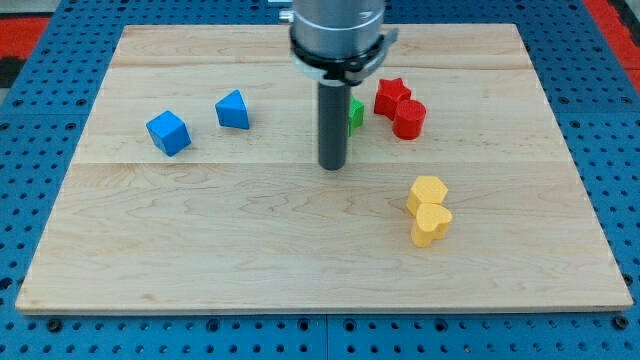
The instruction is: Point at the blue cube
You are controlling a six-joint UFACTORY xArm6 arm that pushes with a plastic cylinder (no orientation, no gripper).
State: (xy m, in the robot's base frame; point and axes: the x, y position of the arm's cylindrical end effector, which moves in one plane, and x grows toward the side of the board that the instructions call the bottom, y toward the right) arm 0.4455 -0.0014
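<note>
1. One rod only: my tip [332, 166] has no jaws to open or close, holds nothing, and touches no block near the board's [300, 250] middle.
2. Just behind the rod, a green block [356, 112] is mostly hidden.
3. Red star [391, 95] and red cylinder [409, 118] touch, to the view's right.
4. Two yellow blocks [430, 209] touch, lower right.
5. Blue wedge-shaped block [232, 110] sits left of my tip.
6. Blue cube [168, 132], the target, lies farther left, apart from the others, turned corner-on; being cubic, it has no long axis.
7. Judgement: open board lies between tip and cube.
</note>
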